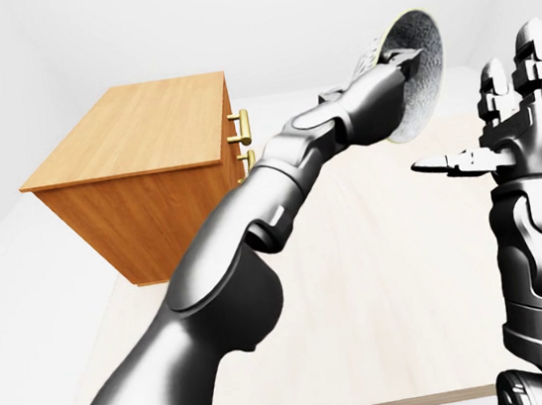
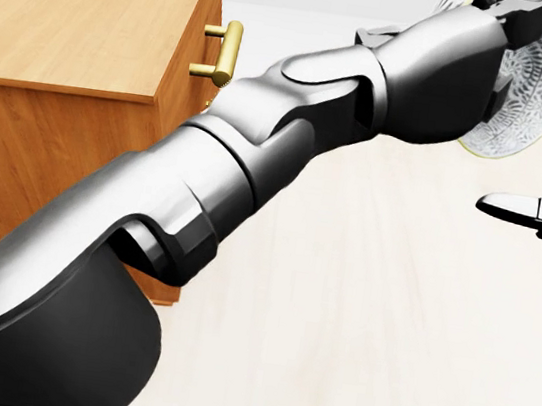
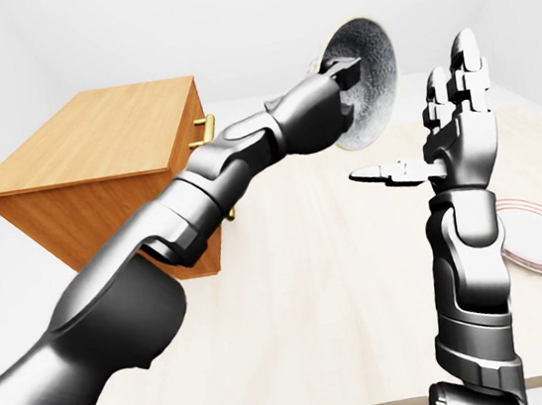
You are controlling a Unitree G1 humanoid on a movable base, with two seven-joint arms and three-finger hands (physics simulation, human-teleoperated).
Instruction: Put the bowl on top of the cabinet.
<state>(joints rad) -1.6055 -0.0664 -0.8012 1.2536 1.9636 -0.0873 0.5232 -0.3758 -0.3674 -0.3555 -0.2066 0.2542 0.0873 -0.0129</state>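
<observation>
To the left of the left hand (image 3: 332, 99) and lower sits the cabinet (image 3: 92, 136); this hand grips the tipped bowl (image 3: 376, 49).

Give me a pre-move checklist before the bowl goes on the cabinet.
1. Left robot hand shut on bowl rim: ok.
2. Bowl upright: not ok, tipped on its side.
3. Right robot hand clear of bowl: ok, open, apart.
4. Top of cabinet free: ok, nothing shows on it.
5. Bowl over cabinet: not ok, hangs right of it in the eye views.
</observation>
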